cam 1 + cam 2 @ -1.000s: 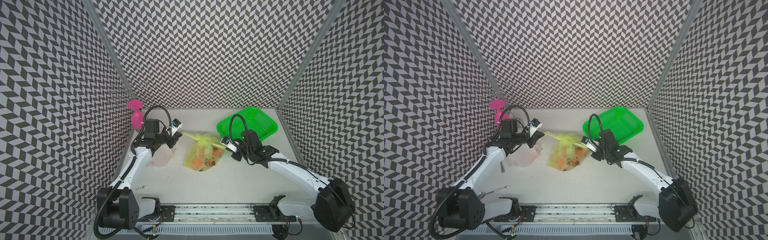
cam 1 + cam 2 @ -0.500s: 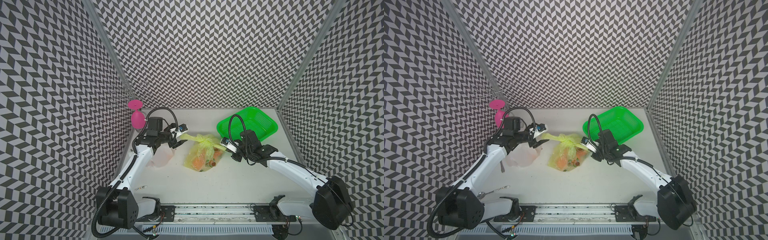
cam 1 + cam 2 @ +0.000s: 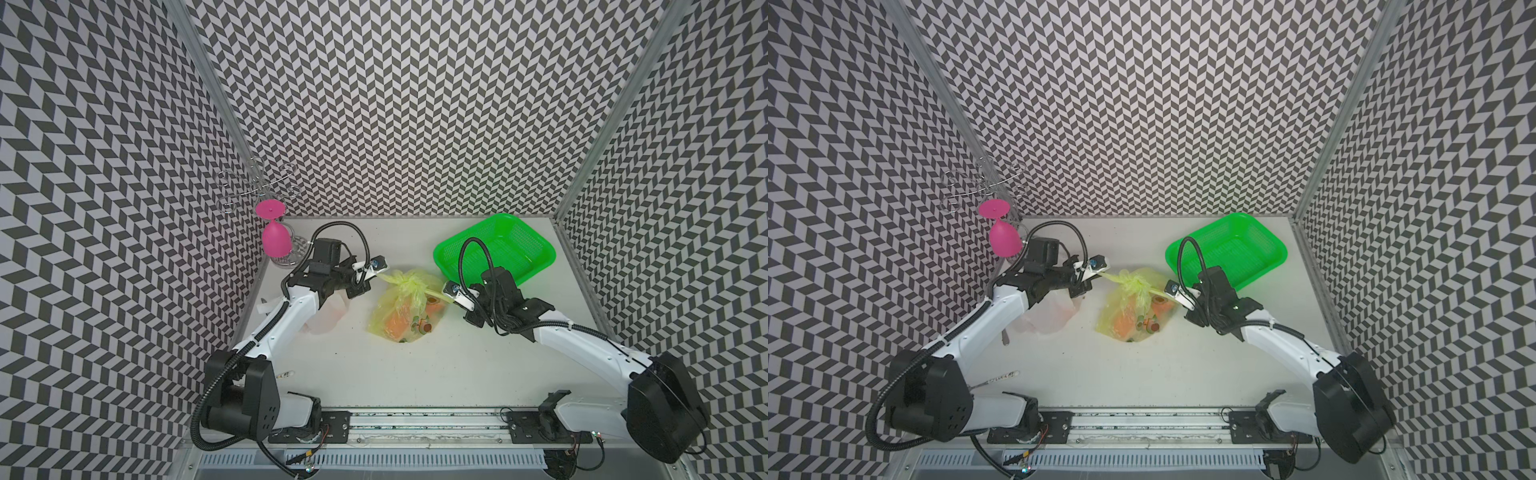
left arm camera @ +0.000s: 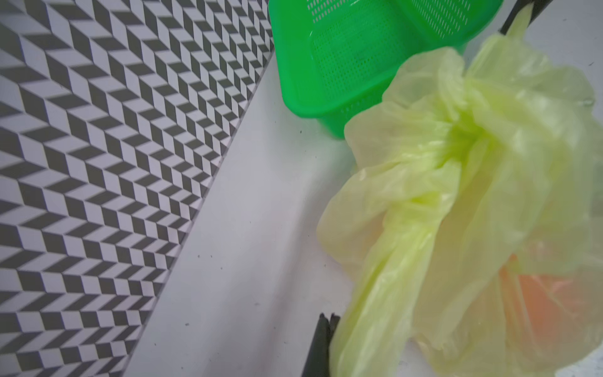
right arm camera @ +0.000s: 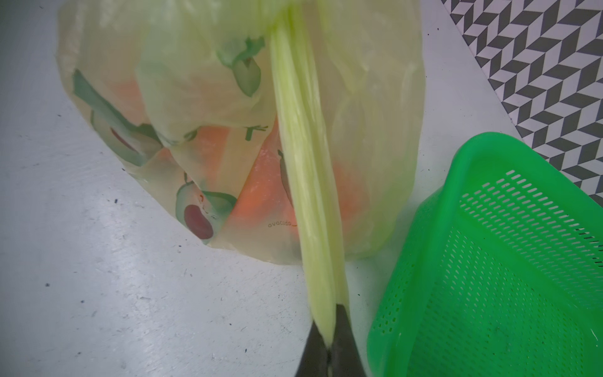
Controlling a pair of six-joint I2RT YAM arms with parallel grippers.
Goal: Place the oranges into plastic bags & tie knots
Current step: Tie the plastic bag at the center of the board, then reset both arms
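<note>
Both arms are on the bag [image 3: 390,309] now. It sits mid-table [image 3: 374,374], just beside the basket [image 3: 523,241]. It's the yellow-green one with avocado prints, resting on the surface with its top gathered into a knot [image 3: 404,283].

The left gripper [image 3: 377,271] is at the knot's far-left side, jaws closed on the left handle [image 4: 391,261]. From the left wrist I see two black fingers [image 4: 323,342] pressed together. That strip is bunched against them and runs up into the knot [image 4: 456,133].

The right gripper [image 3: 445,294] is on the opposite side, clamped on the right handle [image 5: 303,163]. The right wrist shows that strip drawn straight and taut from between the fingers up to the bag's neck. So the two handles run out from the knot in opposite directions, one to each gripper.

The oranges [image 3: 394,328] are inside, glowing through the plastic low in the bag. I can make out at least two from the right wrist, but I can't tell how many there are in all.

The white bag [image 3: 332,320] lies under my left forearm, near the yellow one but apart from it. I can't make out what's in it.
</note>
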